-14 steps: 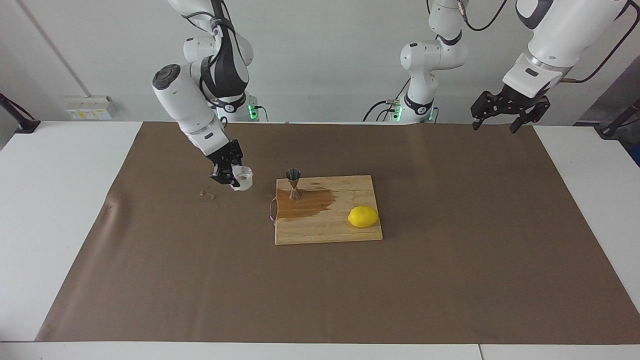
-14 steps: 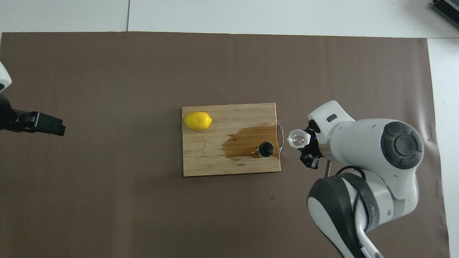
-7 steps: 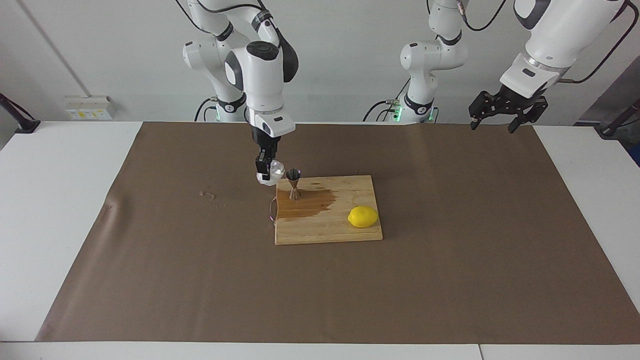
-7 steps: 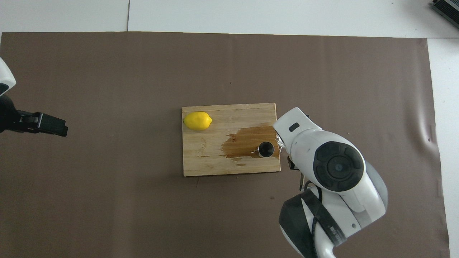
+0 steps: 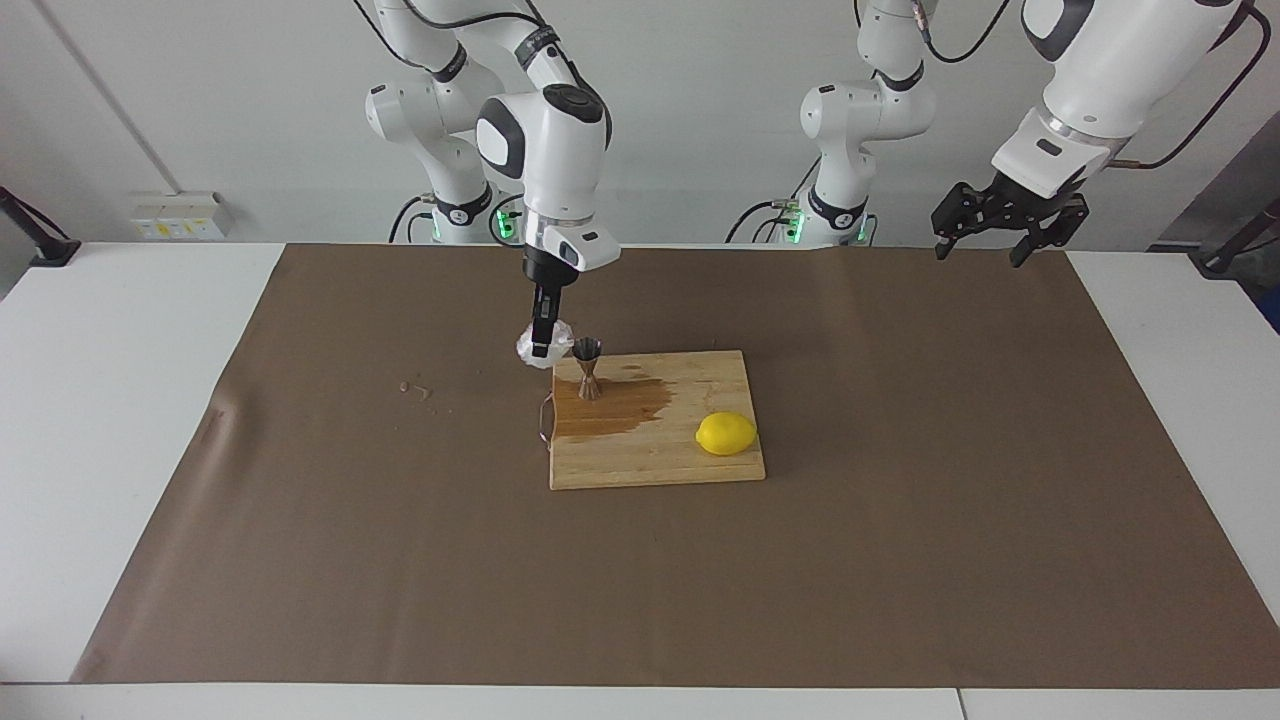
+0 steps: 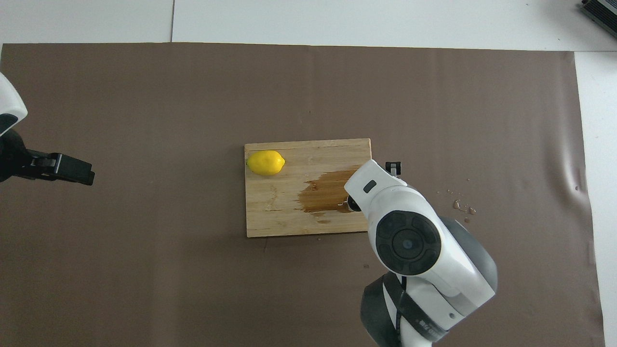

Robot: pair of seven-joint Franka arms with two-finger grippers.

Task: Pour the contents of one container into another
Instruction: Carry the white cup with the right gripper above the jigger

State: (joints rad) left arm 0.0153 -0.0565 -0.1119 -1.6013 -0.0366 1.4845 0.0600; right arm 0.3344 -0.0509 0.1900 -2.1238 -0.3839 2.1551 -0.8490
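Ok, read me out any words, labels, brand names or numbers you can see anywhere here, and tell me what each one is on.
No text can be read.
Wall socket plate: yellow stickers, too small to read.
Right arm: a small dark mark on its wrist, no readable letters.
Glass tumbler, jigger, lemon, cutting board: no labels or print visible.

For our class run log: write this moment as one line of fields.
right hand: shut on glass tumbler, beside the jigger | jigger: upright on cutting board, in wet patch | left hand: open, waiting | lemon: on board
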